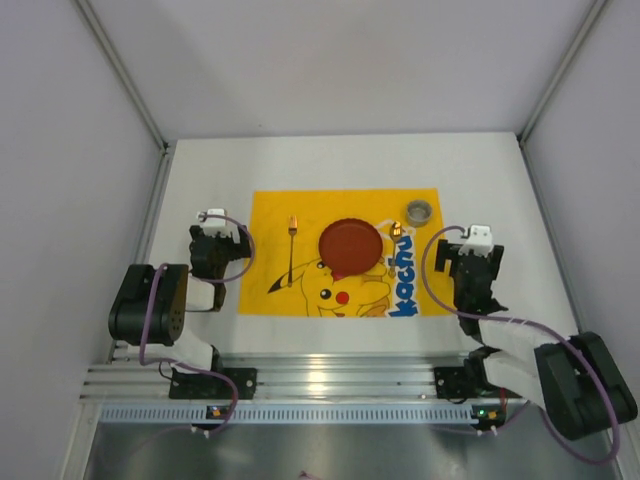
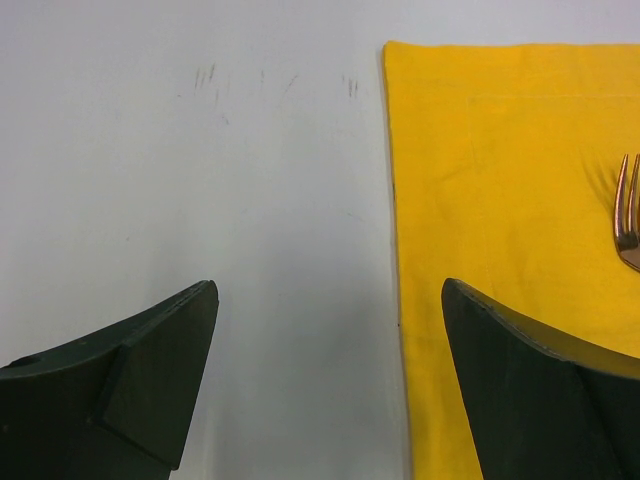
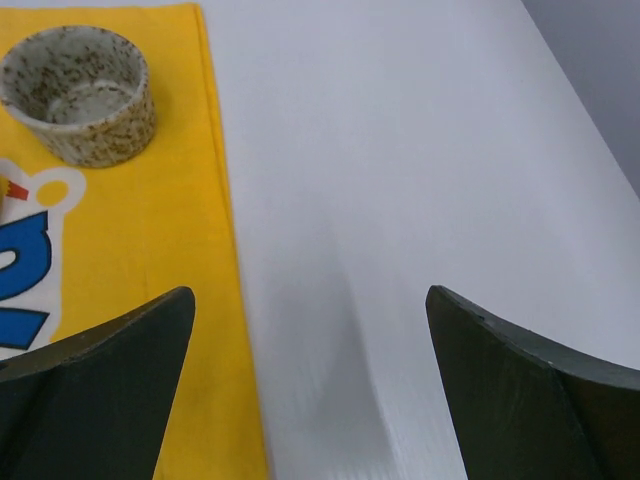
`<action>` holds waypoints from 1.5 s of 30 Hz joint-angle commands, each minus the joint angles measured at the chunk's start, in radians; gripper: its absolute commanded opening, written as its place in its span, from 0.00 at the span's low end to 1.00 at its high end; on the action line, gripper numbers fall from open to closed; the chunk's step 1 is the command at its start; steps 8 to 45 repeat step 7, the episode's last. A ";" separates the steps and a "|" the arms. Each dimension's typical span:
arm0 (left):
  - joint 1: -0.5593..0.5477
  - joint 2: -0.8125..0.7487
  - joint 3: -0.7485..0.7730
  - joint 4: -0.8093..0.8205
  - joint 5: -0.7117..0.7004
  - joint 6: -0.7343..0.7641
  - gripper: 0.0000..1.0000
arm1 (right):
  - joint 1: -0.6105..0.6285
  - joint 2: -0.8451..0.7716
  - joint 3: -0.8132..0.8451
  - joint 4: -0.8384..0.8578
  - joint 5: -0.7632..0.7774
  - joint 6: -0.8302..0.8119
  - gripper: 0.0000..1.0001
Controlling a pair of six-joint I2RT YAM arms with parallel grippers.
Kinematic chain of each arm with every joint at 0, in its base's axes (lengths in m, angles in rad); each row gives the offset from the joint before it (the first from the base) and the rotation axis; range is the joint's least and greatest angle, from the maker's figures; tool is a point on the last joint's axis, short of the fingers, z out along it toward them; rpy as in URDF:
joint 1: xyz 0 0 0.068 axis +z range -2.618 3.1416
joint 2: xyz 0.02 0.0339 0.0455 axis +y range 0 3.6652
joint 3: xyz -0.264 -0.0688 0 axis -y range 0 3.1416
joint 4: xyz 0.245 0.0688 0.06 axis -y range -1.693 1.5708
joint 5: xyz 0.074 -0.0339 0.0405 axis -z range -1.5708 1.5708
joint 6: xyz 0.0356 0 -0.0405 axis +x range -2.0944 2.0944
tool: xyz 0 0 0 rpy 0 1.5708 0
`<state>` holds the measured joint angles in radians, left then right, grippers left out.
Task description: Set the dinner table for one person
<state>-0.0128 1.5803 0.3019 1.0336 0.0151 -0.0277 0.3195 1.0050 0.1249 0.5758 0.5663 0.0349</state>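
The white dinner table (image 1: 480, 175) carries a yellow Pikachu mat (image 1: 275, 215). On the mat lie a red plate (image 1: 351, 246), a copper fork (image 1: 292, 245) to its left and a speckled cup (image 1: 418, 210) at its upper right. A small utensil (image 1: 397, 232) lies just right of the plate. My left gripper (image 1: 218, 222) is open and empty over the mat's left edge; the fork's tines (image 2: 627, 210) show at its right. My right gripper (image 1: 478, 238) is open and empty beside the mat's right edge; the cup (image 3: 82, 92) shows at its upper left.
A ribbed aluminium rail (image 1: 330, 385) runs along the table's near edge, with both arm bases on it. Grey walls and frame posts (image 1: 125, 75) enclose the table on the left, back and right.
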 commanded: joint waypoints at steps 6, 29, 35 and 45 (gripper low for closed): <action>0.005 -0.003 0.009 0.075 0.019 -0.003 0.99 | -0.193 0.317 0.093 0.484 -0.400 -0.148 1.00; 0.005 -0.005 0.009 0.075 0.019 -0.005 0.99 | -0.216 0.357 0.084 0.609 -0.508 -0.162 1.00; 0.005 -0.005 0.009 0.075 0.019 -0.005 0.99 | -0.216 0.357 0.084 0.609 -0.508 -0.162 1.00; 0.005 -0.005 0.009 0.075 0.019 -0.005 0.99 | -0.216 0.357 0.084 0.609 -0.508 -0.162 1.00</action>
